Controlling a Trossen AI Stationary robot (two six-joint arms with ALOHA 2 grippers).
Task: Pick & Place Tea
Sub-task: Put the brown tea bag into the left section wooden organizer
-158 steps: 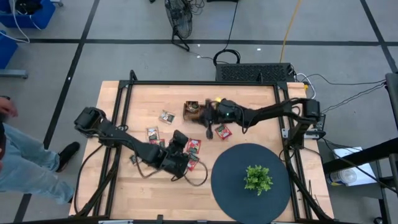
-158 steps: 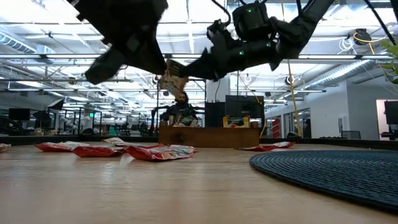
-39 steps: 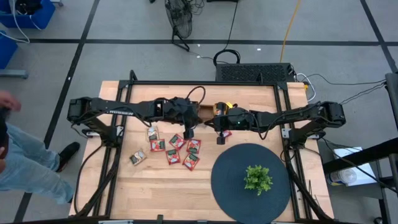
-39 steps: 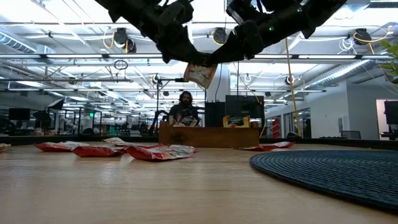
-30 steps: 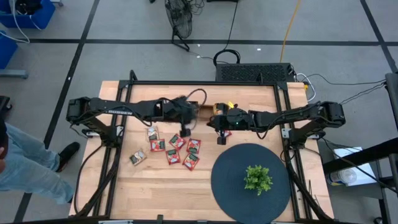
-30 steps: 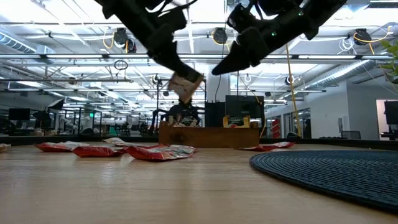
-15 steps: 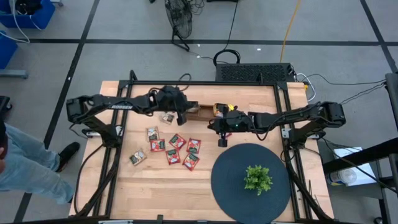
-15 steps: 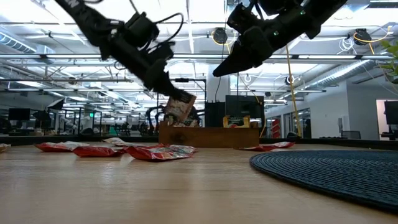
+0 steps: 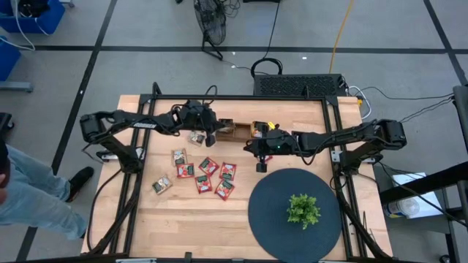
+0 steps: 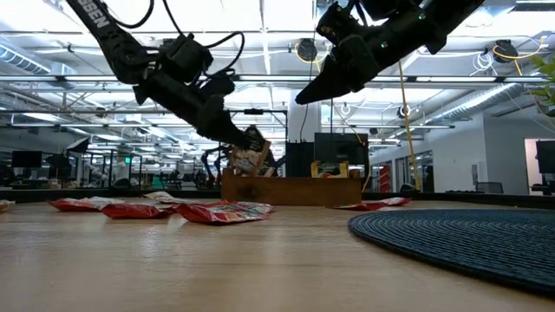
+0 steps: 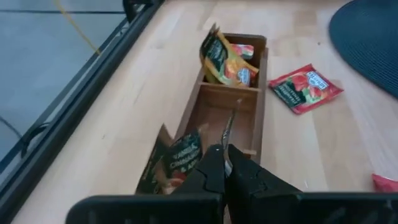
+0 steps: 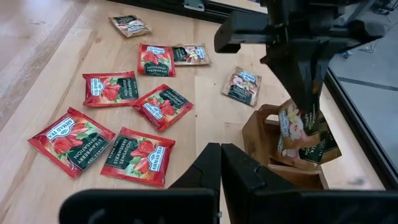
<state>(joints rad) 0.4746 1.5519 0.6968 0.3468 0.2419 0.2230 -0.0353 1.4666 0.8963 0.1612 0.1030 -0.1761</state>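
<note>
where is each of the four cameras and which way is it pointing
High: overhead, straight down on the table, both arms.
Low: tabletop height, level across; arms enter from above.
Left wrist: past the shut left gripper, holding a dark sachet, at the wooden tray.
Right wrist: past the shut right gripper at red sachets.
Both wrist views share the tray.

1. 1 dark green tea sachet hangs tilted above the wooden tray, pinched by the left gripper
2. Orange sachets stand in 1 end compartment
3. 5 red sachets lie flat on the table
4. 1 red sachet lies beside the tray
</note>
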